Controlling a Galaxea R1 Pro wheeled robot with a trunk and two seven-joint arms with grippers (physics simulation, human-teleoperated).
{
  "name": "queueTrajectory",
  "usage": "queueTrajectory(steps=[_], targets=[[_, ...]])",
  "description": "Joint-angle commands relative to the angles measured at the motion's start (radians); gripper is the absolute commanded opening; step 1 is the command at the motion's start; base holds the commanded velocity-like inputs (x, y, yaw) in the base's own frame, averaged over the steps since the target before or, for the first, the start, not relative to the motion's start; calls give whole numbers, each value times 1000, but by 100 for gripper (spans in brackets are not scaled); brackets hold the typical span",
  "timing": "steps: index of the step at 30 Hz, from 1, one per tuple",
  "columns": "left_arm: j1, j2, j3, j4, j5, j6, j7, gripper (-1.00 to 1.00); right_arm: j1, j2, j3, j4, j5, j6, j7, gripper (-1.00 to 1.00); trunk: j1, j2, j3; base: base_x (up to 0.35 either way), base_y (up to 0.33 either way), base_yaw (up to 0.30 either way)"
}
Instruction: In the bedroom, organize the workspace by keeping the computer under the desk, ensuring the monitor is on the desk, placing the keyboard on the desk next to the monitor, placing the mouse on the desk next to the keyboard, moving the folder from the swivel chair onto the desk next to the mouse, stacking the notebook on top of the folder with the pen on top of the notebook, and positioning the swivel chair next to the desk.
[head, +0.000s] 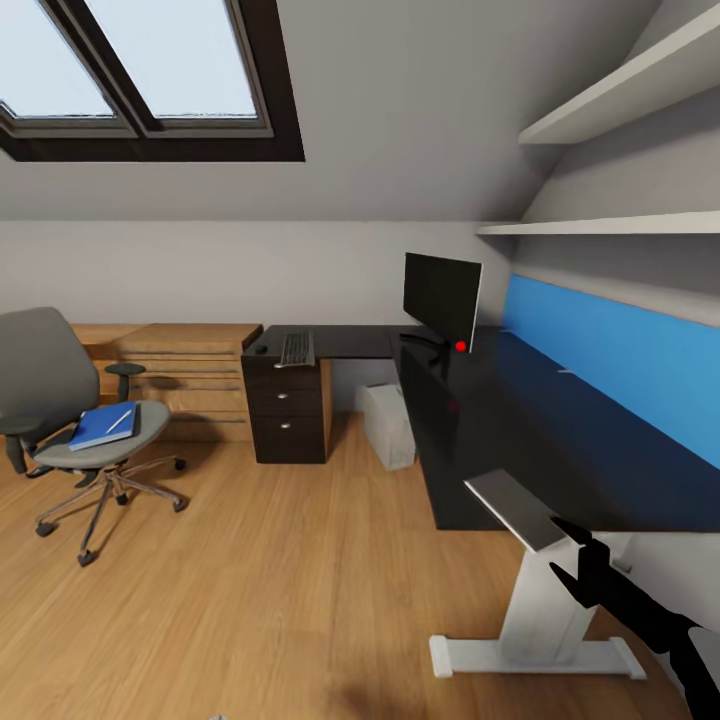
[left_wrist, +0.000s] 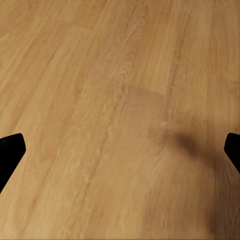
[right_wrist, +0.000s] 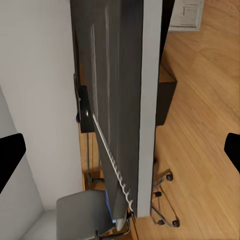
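Note:
The glossy black desk carries the monitor at its corner. The keyboard and the small mouse lie on its far left wing. Underneath stands the pale computer. At the left, the swivel chair holds the blue folder with the pen on it. A thin grey notebook hangs tilted over the desk's front edge, just ahead of my right gripper, whose fingertips stand wide apart. My left gripper is open over bare floor.
A black drawer unit and a low wooden dresser sit against the back wall. The desk's white pedestal leg stands near my right arm. Wall shelves and a blue panel line the right wall. Wood floor stretches between chair and desk.

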Motion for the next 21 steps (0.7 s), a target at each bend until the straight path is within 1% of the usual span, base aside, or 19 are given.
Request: queueTrajectory(steps=[1, 5, 11, 21], targets=[[-1, 1, -3, -1, 10, -6, 5, 100, -1, 0, -2, 1, 5, 6, 5, 100, 0, 0, -1, 31, 6, 0], [-1, 0, -3, -1, 10, -6, 6, 100, -1, 0, -2, 1, 5, 6, 5, 100, 0, 0, -1, 109, 30, 0], [-1, 1, -3, -1, 10, -6, 6, 100, -1, 0, -1, 1, 5, 6, 5, 100, 0, 0, -1, 214, 41, 0], [-1, 0, -3, -2, 9, -6, 5, 100, -1, 0, -1, 1, 5, 6, 5, 100, 0, 0, -1, 40, 6, 0]])
